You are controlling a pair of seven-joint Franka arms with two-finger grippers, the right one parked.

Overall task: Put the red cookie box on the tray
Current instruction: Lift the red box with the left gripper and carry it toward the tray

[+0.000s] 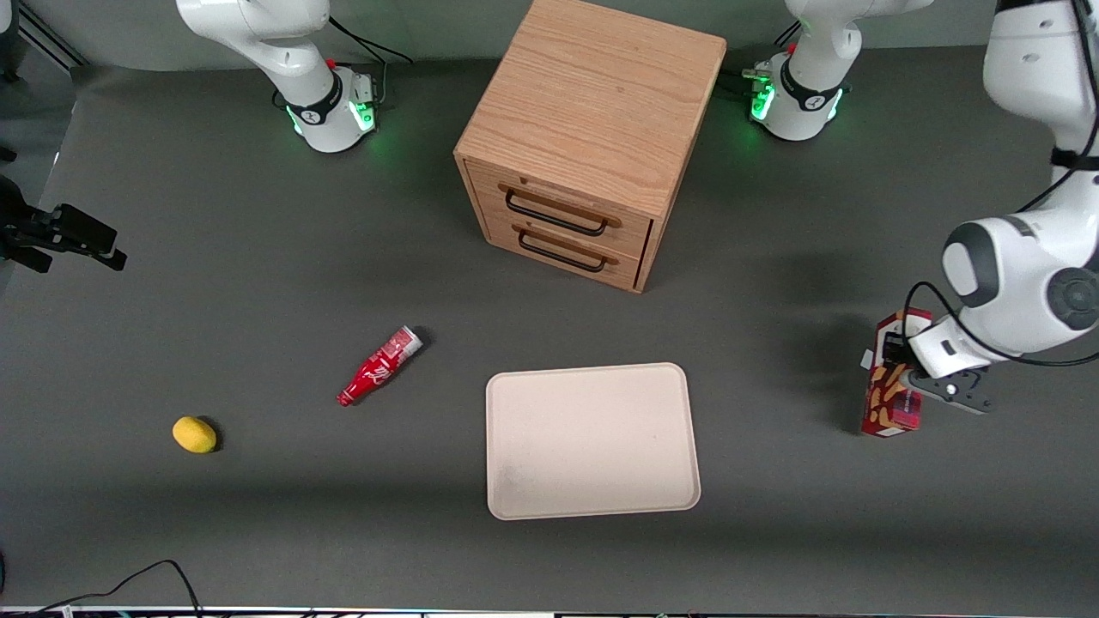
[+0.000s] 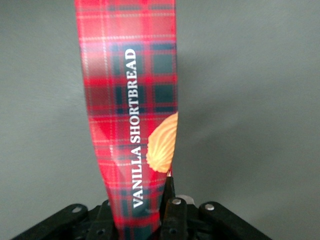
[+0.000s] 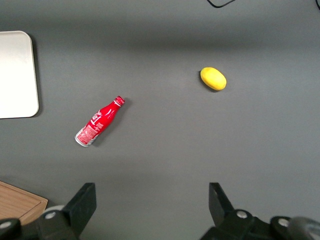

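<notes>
The red cookie box (image 1: 886, 410), a long tartan carton with cookie pictures, is at the working arm's end of the table, standing on a narrow side. My left gripper (image 1: 900, 382) is shut on its middle. In the left wrist view the box (image 2: 130, 100) runs out from between the fingers (image 2: 172, 210), which press its sides. I cannot tell whether the box touches the table. The beige tray (image 1: 592, 442) lies flat and bare near the table's middle, well apart from the box toward the parked arm's end. Its corner also shows in the right wrist view (image 3: 15, 75).
A wooden two-drawer cabinet (image 1: 584, 137) stands farther from the front camera than the tray. A small red bottle (image 1: 378, 367) and a yellow lemon (image 1: 194, 434) lie toward the parked arm's end. Bare grey table lies between the box and the tray.
</notes>
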